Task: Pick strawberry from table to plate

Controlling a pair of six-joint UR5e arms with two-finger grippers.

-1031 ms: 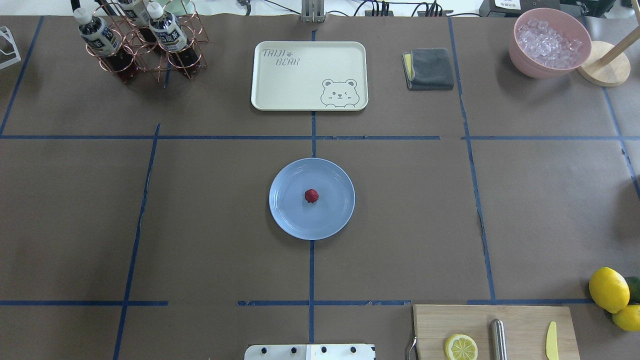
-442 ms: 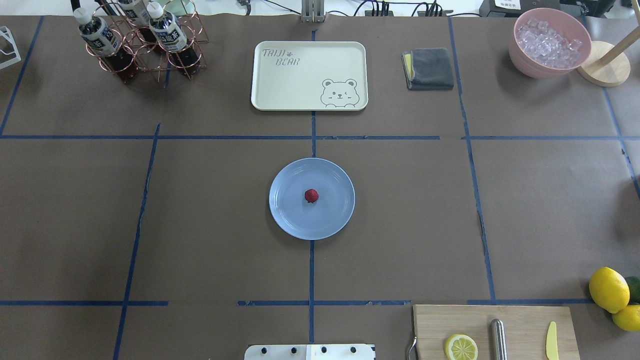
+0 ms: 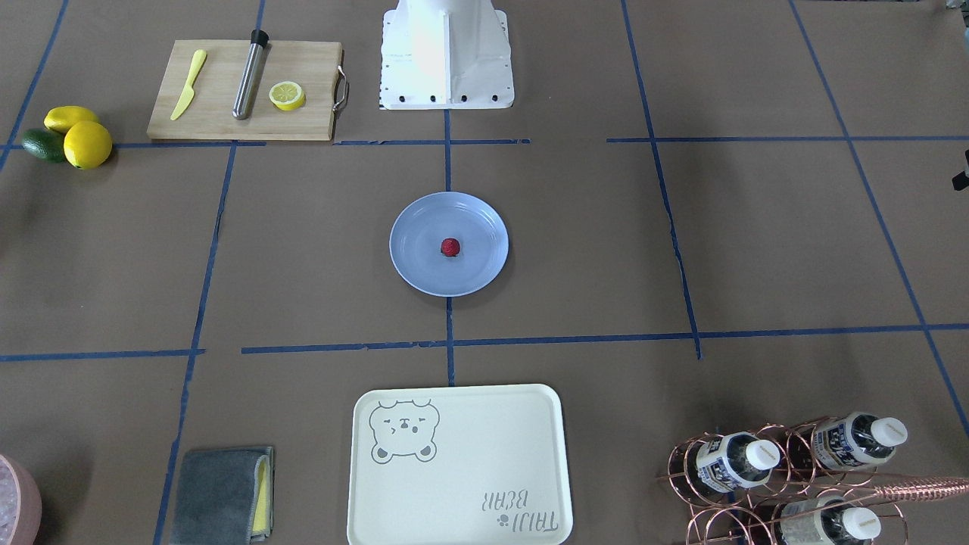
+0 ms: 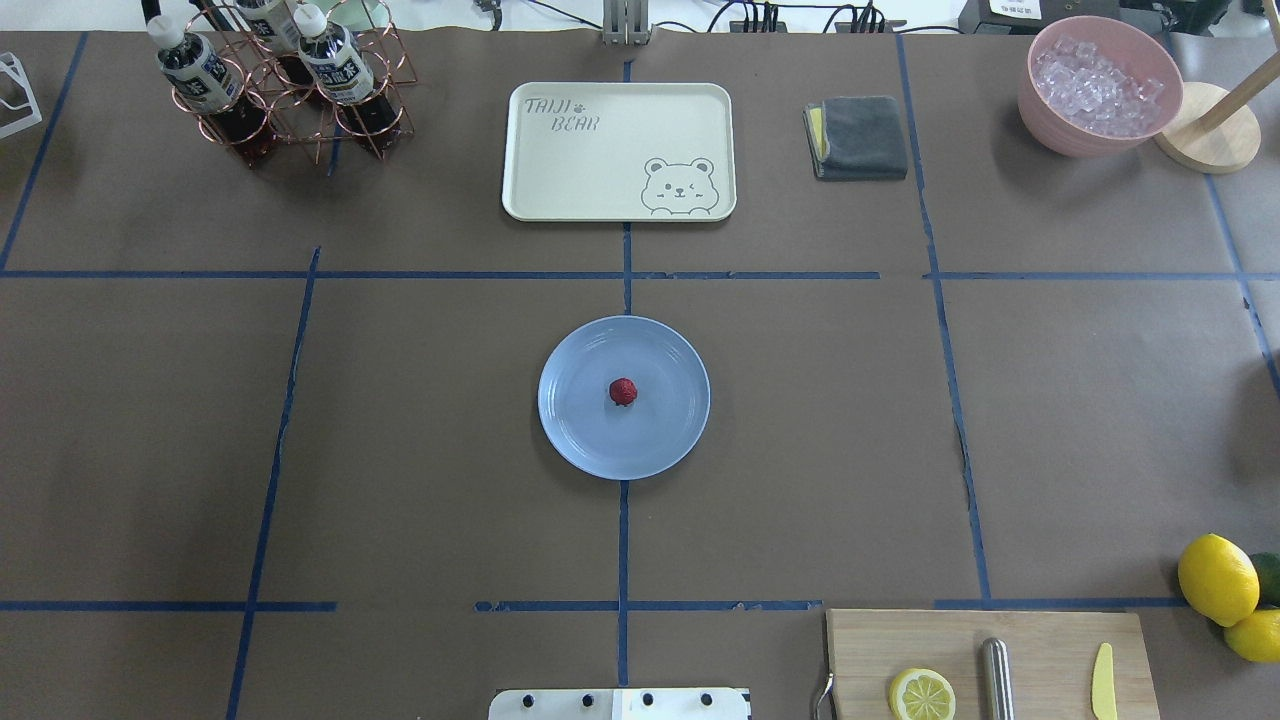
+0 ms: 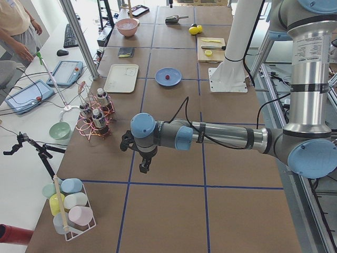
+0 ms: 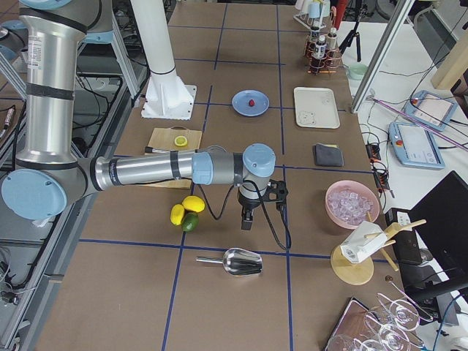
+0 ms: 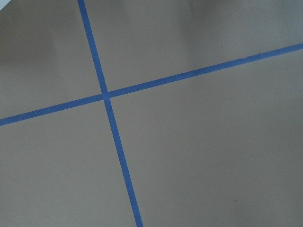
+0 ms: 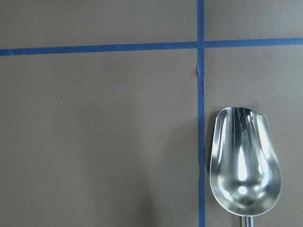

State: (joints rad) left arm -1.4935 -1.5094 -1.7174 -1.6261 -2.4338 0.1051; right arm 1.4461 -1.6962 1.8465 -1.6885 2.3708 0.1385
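Note:
The small dark-red strawberry (image 4: 623, 392) lies in the middle of the light-blue plate (image 4: 575, 425), at the centre of the brown taped table (image 4: 420, 450); the front-facing view shows the strawberry (image 3: 450, 247) on the plate (image 3: 416, 261) too. Both arms hang far from it at the table's ends. The left gripper (image 5: 143, 166) points down over bare table, seen only in the left side view. The right gripper (image 6: 247, 221) points down near the lemons, seen in both side views. I cannot tell whether either is open or shut. No fingers show in the wrist views.
A cream bear tray (image 4: 618, 150), a copper bottle rack (image 4: 290, 90), a grey cloth (image 4: 858, 137) and a pink ice bowl (image 4: 1098, 85) line the far side. A cutting board (image 4: 990, 665) and lemons (image 4: 1218, 580) sit near right. A metal scoop (image 8: 245, 161) lies under the right wrist.

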